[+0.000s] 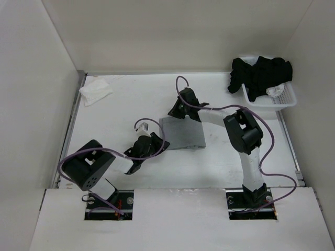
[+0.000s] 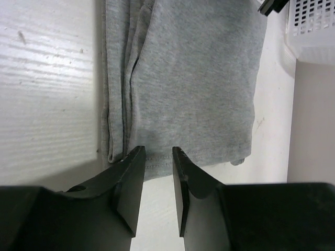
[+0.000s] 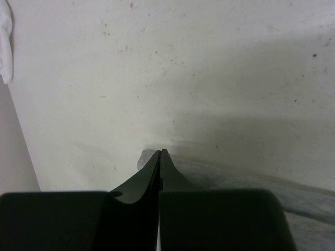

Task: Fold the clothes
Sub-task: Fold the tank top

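Overhead, the small white cloth (image 1: 95, 92) lies crumpled at the upper left of the table (image 1: 131, 104), and in the right wrist view only a sliver of it shows, cut by the left edge. Right of it, mid-frame, the left gripper (image 2: 158, 150) has its fingers (image 2: 132, 180) spread a little, tips at the near hem of the clothes (image 1: 183, 135); flat grey fabric and bare table show through the gap, nothing bunched between. The clothes lie folded at the table's centre, stacked edges on the left of the wrist view, the top cut off by the frame. The right gripper (image 3: 160, 152) sits at the garment's far edge, its body hiding that edge from above; its jaws are pressed together, and a small grey nub beside the tips is too dim to say whether fabric is caught. At the upper right a white basket (image 1: 287, 99) holds black garments (image 1: 259, 76), which cover most of it.

The table is white, faintly grained, speckled and scuffed. Plain white walls close it on the left, back and right, and a white board with two cutouts covers the arm bases along the bottom
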You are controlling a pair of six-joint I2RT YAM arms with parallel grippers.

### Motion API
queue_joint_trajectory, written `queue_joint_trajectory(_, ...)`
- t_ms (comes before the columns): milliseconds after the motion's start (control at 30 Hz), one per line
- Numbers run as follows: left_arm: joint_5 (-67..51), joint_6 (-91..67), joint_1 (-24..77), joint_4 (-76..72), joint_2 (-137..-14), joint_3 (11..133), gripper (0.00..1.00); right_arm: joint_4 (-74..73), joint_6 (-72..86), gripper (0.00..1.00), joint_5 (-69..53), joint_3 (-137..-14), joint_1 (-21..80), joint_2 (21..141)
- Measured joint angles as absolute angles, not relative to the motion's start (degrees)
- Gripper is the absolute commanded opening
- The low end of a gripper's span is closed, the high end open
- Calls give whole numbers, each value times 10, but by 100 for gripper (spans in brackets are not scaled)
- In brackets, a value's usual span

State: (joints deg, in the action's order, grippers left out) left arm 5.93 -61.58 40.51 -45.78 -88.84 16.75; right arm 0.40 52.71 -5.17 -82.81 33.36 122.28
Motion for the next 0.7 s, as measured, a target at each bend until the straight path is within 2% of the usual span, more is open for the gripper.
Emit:
queue_joint_trajectory(100,60,-613,405,-424,-839,154,31,7,530,5,-52,-830,332,1221)
queue_joint_trajectory(233,69,-592,403,-364,-721,151,38,20,524,15,-52,-800,332,1178)
queue_joint_trajectory(400,105,-537,385,-282,-586,164,48,57,479,30,-43,-682,332,996)
queue_joint_trajectory(567,129,-482,337,-184,-513,166,54,133,420,40,-3,-524,332,788)
queue_joint_trajectory(700,138,-460,295,-114,-475,166,58,155,394,46,58,-400,316,693)
